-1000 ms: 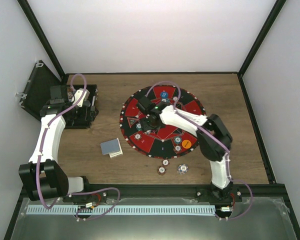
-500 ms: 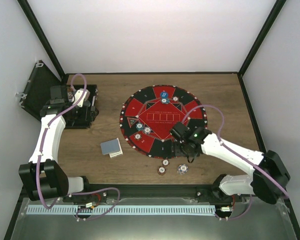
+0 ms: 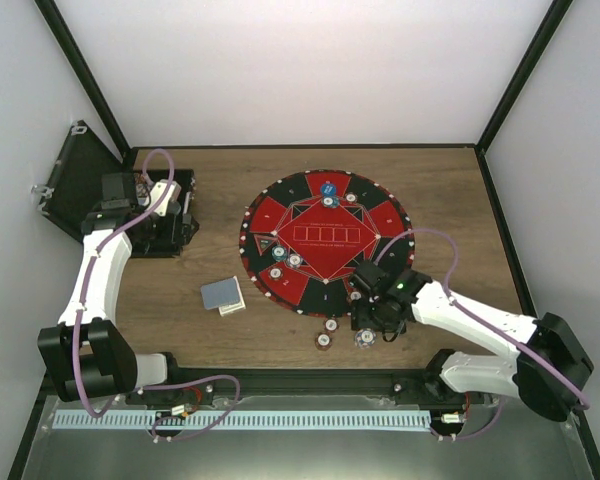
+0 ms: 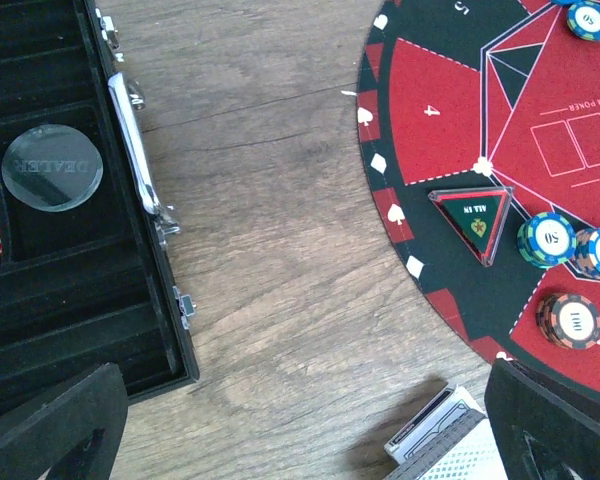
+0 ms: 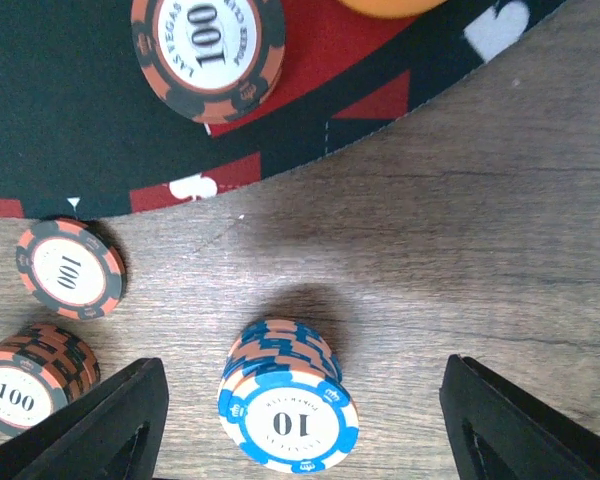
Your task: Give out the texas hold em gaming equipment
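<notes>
The right gripper [image 5: 302,390] hangs with its jaws wide apart and empty, straddling the blue stack [image 5: 280,420], which stands on bare wood just off the mat [image 5: 80,150]. The stack looks staggered (its lower chips sit further back than the top one) and lies closer to the left finger than the right. If the jaws close from here, that finger would likely meet it first and shove it sideways, spilling chips before the other pad arrives. A shallow pinch could also lift only the top chips and leave the rest. The red stack [image 5: 30,375] and the loose chip [image 5: 70,268] sit near that same finger, so a drift leftward may knock them. The left gripper [image 4: 300,420], also fully spread and holding nothing, hovers between the case [image 4: 60,300] and the cards [image 3: 223,295].
</notes>
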Tool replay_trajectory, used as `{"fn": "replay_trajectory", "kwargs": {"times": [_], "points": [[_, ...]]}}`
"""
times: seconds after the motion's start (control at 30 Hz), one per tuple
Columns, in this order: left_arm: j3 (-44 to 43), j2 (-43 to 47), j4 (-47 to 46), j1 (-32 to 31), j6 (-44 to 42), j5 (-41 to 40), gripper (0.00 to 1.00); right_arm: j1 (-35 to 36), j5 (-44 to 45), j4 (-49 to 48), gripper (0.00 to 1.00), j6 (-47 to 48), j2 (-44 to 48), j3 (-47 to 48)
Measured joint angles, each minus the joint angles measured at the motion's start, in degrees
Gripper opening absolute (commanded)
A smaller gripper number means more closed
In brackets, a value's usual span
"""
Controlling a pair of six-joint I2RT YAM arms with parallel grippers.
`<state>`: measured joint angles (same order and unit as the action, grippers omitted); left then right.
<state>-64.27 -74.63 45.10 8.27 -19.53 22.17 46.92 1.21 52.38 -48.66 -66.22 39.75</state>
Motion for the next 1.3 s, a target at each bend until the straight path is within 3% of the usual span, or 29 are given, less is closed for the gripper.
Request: {"fn": "replay_trajectory", "kwargs": {"times": [0.53, 1.3], "points": [[0.7, 0.0, 0.0, 0.0, 0.2, 0.0, 1.0, 5.2, -1.3, -2.0, 0.74, -1.5, -3.2, -3.0], [1.3, 0.0, -0.8, 0.0, 0.2, 0.0, 1.0, 6.9, -1.2, -3.1, 0.48, -2.7, -5.0, -3.1]]}}
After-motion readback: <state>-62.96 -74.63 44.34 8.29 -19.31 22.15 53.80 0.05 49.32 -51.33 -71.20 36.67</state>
